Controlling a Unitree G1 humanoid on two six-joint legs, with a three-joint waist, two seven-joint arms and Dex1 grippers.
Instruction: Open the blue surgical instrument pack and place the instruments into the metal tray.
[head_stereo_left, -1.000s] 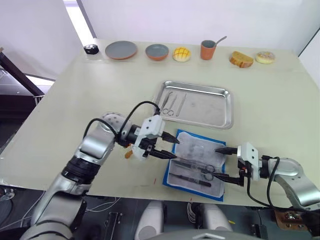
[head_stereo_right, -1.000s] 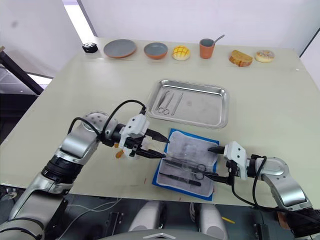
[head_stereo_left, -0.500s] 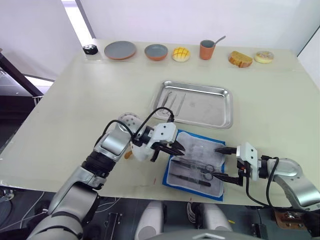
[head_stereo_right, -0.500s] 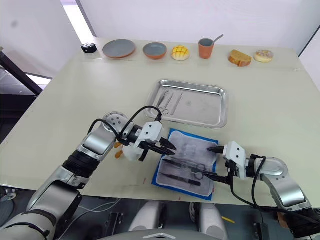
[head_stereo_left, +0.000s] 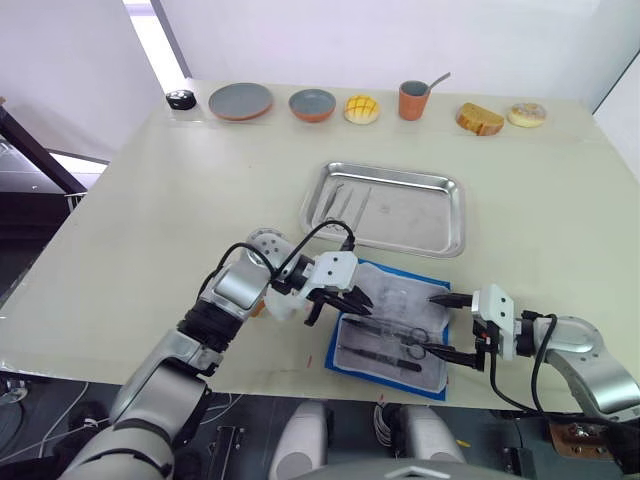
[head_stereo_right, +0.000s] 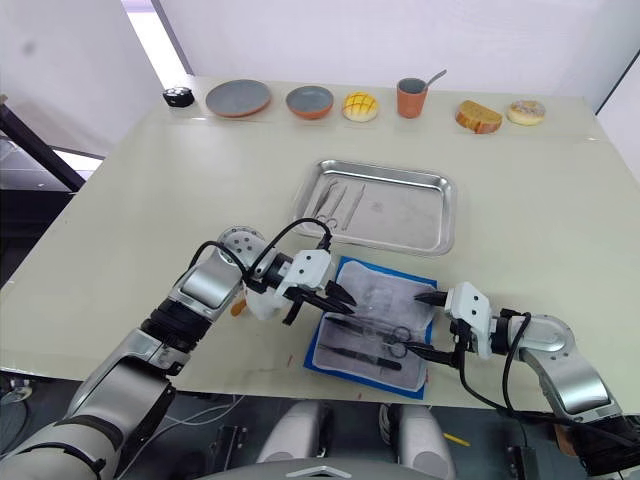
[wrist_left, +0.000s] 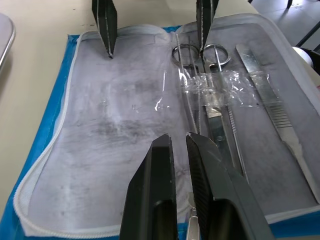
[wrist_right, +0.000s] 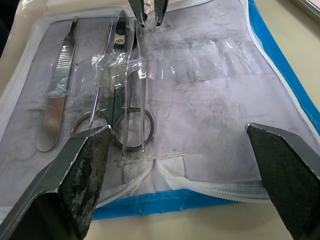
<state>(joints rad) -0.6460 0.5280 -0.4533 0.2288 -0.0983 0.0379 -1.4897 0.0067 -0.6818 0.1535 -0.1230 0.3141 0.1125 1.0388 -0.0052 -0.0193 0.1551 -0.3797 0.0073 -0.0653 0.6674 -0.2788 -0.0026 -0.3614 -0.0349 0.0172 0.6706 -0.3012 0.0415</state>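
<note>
Overhead, blue surgical instrument pack (head_stereo_left: 390, 330) lies open just in front of the metal tray (head_stereo_left: 387, 208), lining up. Left gripper (head_stereo_left: 358, 304) reaches across over the pack's left edge, arm bent at elbow. Right gripper (head_stereo_left: 448, 327) sits at the pack's right edge, fingers spread wide, empty. Left wrist: fingers nearly closed, small gap, low over the lining beside the instruments (wrist_left: 215, 107); whether they grip anything, cannot tell. Right wrist: scissors (wrist_right: 132, 107) and scalpel (wrist_right: 57, 107) lie under clear straps in the pack.

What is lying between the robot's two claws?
The open blue surgical instrument pack lies between the left gripper and the right gripper, its grey lining up, with the instruments left in it. The left eye view shows this.
</note>
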